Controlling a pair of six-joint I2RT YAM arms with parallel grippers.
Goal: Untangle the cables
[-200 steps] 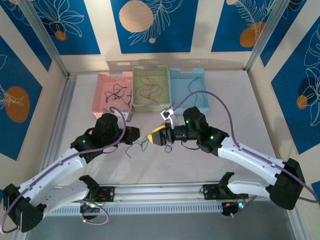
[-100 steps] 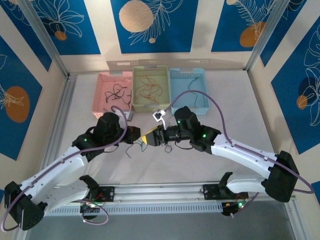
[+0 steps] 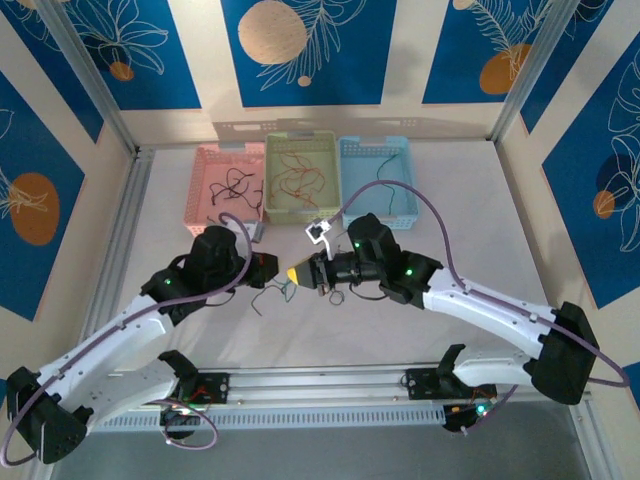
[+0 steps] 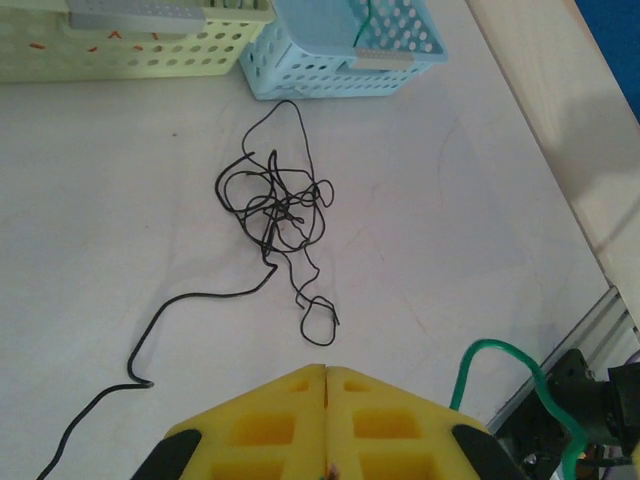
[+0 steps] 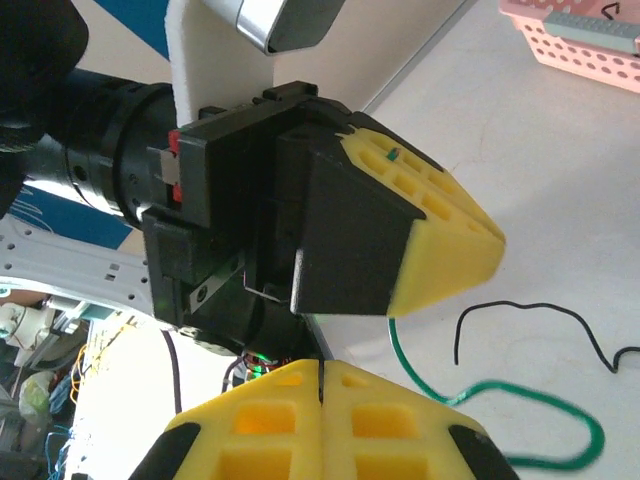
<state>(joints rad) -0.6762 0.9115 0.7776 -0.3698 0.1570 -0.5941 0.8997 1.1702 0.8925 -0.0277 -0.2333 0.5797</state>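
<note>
Looking down from the top camera, I have both arms reaching in over the middle of the table (image 3: 420, 335). My left gripper (image 3: 268, 268) points toward 3 o'clock and my right gripper (image 3: 293, 273) toward 9 o'clock, their tips just beside each other.

On the left wrist camera, the left yellow pads are pressed flat together, with nothing showing in the seam. On the right wrist camera, the right pads are closed just as tight. I cannot tell whether either one pinches a wire deeper in.

From the left wrist, the black cable (image 4: 280, 205) lies in a knotted tangle on the table at 12 o'clock from my fingers, and one long tail of it trails off toward 8 o'clock. From the right wrist, the green cable (image 5: 500, 400) drops from under the left gripper's yellow tip and loops away toward 4 o'clock.

At the table's 12 o'clock edge sit a pink basket (image 3: 230, 150), a green basket (image 3: 300, 139) and a blue basket (image 3: 378, 143), side by side, each with thin strands inside.
</note>
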